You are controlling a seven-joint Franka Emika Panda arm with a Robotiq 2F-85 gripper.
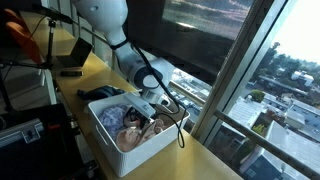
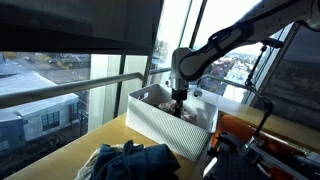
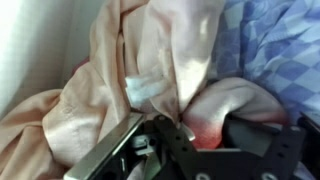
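On the counter [image 2: 88, 136], in an exterior view, a dark clothes pile [image 2: 128, 160] lies left of the white bin [image 2: 160, 125], with the gripper [image 2: 180, 99] lowered inside the bin. Wrist view: peach cloth [image 3: 110, 70] left and centre, blue checked cloth [image 3: 275, 50] right. The fingers [image 3: 112, 150] straddle a peach fold; they do not pinch it yet.

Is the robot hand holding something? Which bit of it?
Not yet. The gripper sits on a fold of the peach cloth, but no firm pinch shows.
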